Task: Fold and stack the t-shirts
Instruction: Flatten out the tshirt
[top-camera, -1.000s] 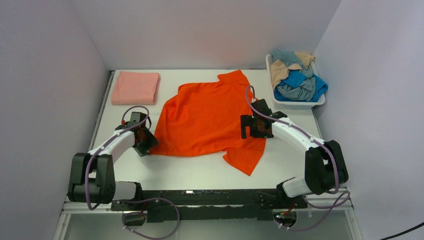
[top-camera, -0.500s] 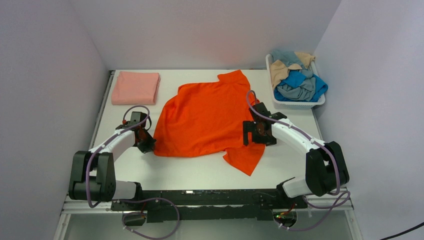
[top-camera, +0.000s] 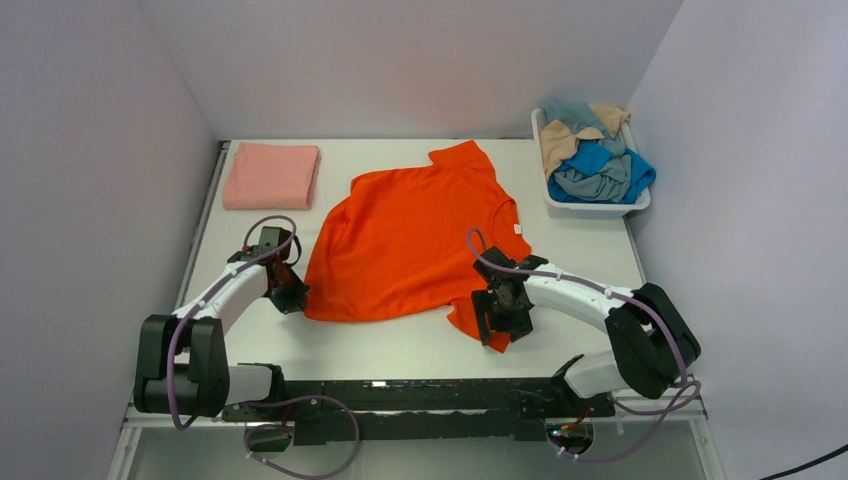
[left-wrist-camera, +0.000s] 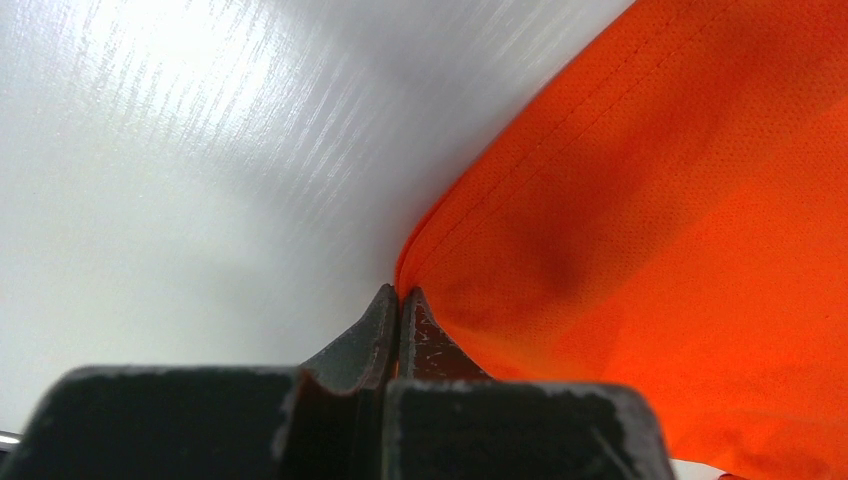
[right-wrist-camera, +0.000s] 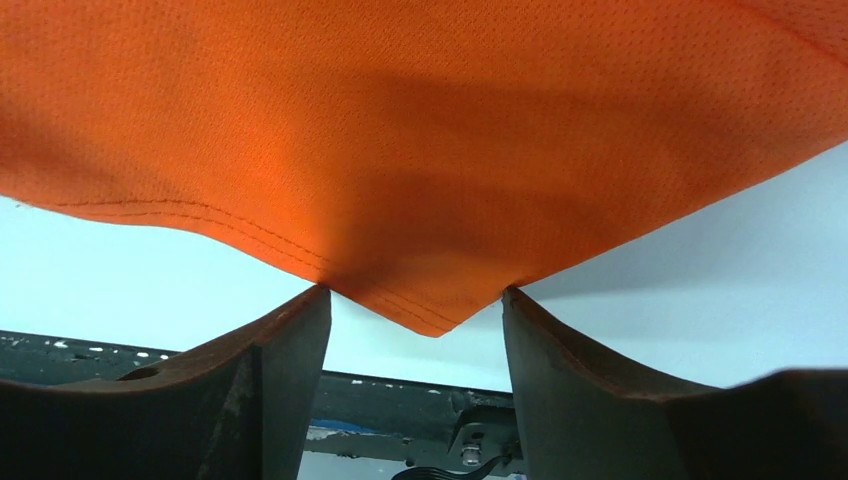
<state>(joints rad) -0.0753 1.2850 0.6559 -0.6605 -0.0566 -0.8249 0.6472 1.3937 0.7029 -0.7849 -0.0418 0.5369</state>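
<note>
Top view, hidden: the tips of left tool (top-camera: 290, 297) and right tool (top-camera: 497, 320) are masked by their own wrists.
Top view, position: orange t-shirt (top-camera: 400, 245) is spread on the table (top-camera: 400, 345), with its near-left corner at left tool and its near-right corner under right tool.
Left wrist: jaws are closed, with the hem corner pinched at the tips; the shirt is cut off at right.
Right wrist: jaws are held apart, with a cloth corner between them; finger contact cannot be told.
</note>
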